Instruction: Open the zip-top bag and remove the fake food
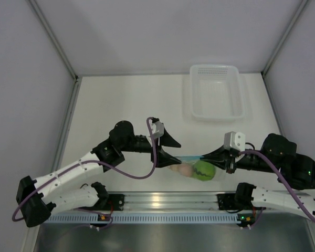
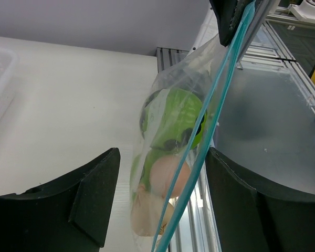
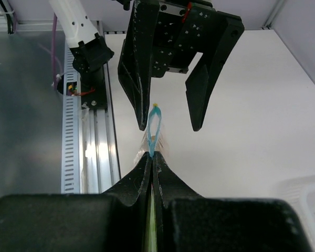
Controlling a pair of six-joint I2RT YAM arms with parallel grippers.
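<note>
Desk [image 1: 121, 105] is mostly bare white. The white basket [image 1: 216, 92] sits far right, well apart from the action; I take it as the drop spot for later, nothing in it that I can see.

Both arms meet over the near edge of the desk, above the rail. R hand [image 1: 205, 156] is pinched flat on the right end of the zip-top bag [image 1: 191, 164], no gap between its fingers in the R wrist view. It grips the light blue zip strip [image 2: 220, 100] itself, so the bag hangs below the strip and the mouth is stretched out toward the other arm. Makes sense: weight of the contents pulls the bag taut and keeps the strip edge-on for a second grip.

L hand [image 3: 169, 125] is wide, holding nothing, one finger on each side of the free end of the strip. Near finger looks v. close to the strip; can't tell if it touches. Imo it's lined up to catch one lip so the two hands can pull the mouth wider.

Fake food is all inside, sunk to the low part of the bag: green ball [image 1: 203, 170] w/ dark zigzag toward the right, peach piece [image 1: 185, 169] just left of it, pressed together. Zip looks open, but emptying not yet done.
</note>
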